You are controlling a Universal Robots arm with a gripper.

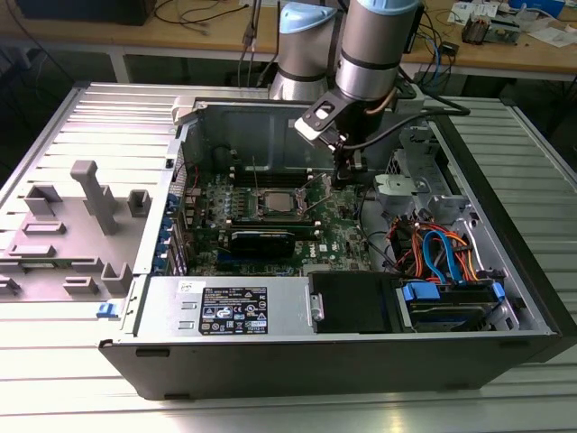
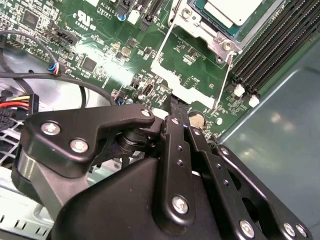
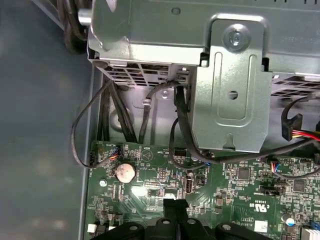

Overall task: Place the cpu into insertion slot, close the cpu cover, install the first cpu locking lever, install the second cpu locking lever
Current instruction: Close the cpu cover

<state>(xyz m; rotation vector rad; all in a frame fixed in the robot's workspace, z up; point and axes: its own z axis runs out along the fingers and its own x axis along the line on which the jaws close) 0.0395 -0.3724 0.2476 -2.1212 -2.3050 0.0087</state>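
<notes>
Exterior view: the gripper (image 1: 345, 179), jaws clenched on nothing, hangs low over the motherboard (image 1: 338, 236). The cpu (image 1: 275, 204) sits in the insertion slot (image 1: 259, 205) at its nine o'clock. A metal drive cage (image 1: 410, 185) crowds three o'clock.

Our arm (image 1: 370, 45) is built of smooth silver-grey tube sections with pale blue joint caps (image 1: 302, 18), and a black cable (image 1: 433, 110) trails from the wrist. Our gripper (image 2: 172, 102) is matte black all over, made of flat linkage bars and rounded knuckles. Bright silver screw heads (image 2: 180, 204) mark each pivot, and the narrow fingers (image 3: 175, 206) are the same black.
</notes>
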